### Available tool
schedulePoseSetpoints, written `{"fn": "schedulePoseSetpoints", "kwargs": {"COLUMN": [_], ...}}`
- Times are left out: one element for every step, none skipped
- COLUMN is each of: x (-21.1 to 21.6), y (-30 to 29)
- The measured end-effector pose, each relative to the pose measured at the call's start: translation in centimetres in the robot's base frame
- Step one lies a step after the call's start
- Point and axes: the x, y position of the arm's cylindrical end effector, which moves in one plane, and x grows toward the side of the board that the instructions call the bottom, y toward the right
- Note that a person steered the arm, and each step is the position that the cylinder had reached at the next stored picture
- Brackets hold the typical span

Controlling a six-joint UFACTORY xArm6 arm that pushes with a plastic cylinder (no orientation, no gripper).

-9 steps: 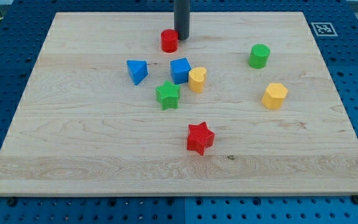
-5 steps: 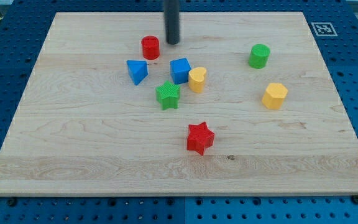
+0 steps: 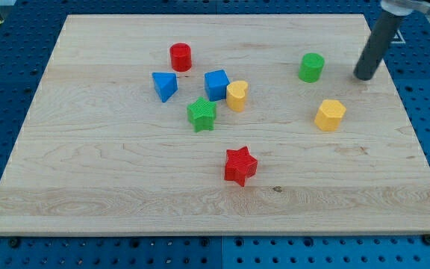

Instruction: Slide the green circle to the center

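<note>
Tip: the rod's lower end, the tip [image 3: 363, 77], rests on the board's far right part, to the right of the green circle [image 3: 311, 67] and apart from it, with bare wood between them.
Fingers: there are none on this rig (only a plain dark rod), so nothing opens, closes or grips; the rod touches no block.
Green circle: stands on the far right part of the wooden board [image 3: 110, 187], well right of the middle, with the yellow hexagon-like block [image 3: 330, 115] nearer the viewer and slightly right of it.
Orientation: a short upright cylinder, round face up, its axis vertical; being round, it points no particular way and has no long axis along the board.
Step in hand: judged as the approach, with the tip set on the circle's outer side and no contact made.
Next move: it calls for a push leftward and a little toward the near side, kept through the circle's middle so it does not roll off the rod.
Centre area: the blue cube [image 3: 216, 84], yellow heart [image 3: 237, 96] and green star [image 3: 201, 113] crowd its far-left side, and the red star [image 3: 240, 165] lies nearer.
Far left: the red cylinder [image 3: 181, 57] and blue triangle [image 3: 164, 86] stand clear of the likely path.
</note>
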Motion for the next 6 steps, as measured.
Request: {"fn": "schedulePoseSetpoints", "kwargs": {"x": [-0.4, -2.8, -3.5, -3.5, -3.5, -3.5], "y": [-5.9, -8.2, -8.2, -9.1, -13.6, -15.3]}}
